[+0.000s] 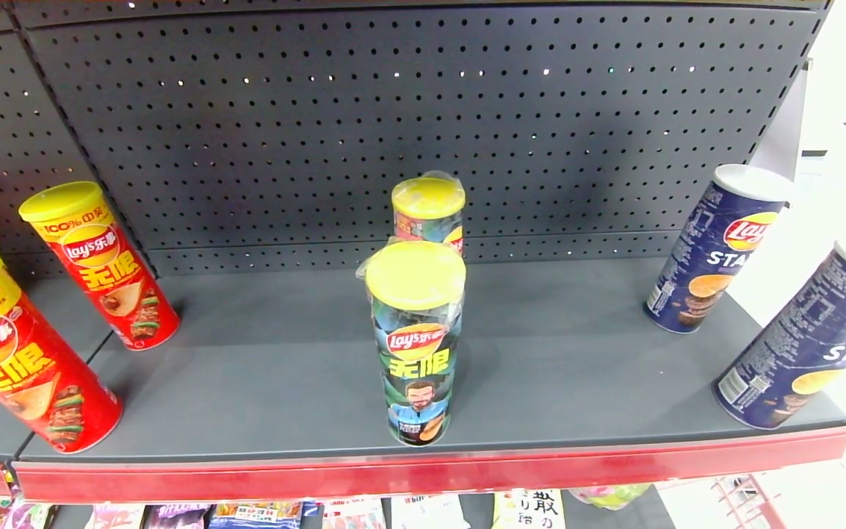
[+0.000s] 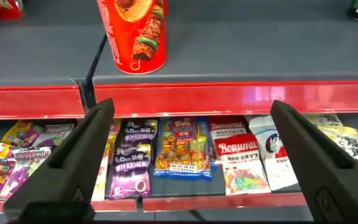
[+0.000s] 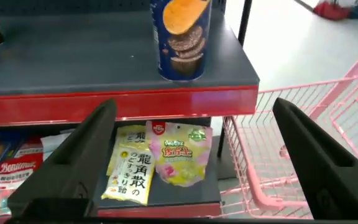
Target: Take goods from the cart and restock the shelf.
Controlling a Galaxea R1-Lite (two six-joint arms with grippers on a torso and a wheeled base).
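Head view shows a yellow-lidded can [image 1: 416,345] upright on the shelf [image 1: 577,367].

Matt grey metal shelf [image 1: 555,367]; glossy wrapped chip can [image 1: 416,345].

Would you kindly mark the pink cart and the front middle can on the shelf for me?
pink cart [image 3: 253,155], right wrist view, wire side wall.
front middle can [image 1: 416,353], head view, middle of its label.

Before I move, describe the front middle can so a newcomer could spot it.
On the grey shelf with the red edge, look midway between the red cans and blue cans. Of the two cans there, take the front can, whose label shows a cartoon man.
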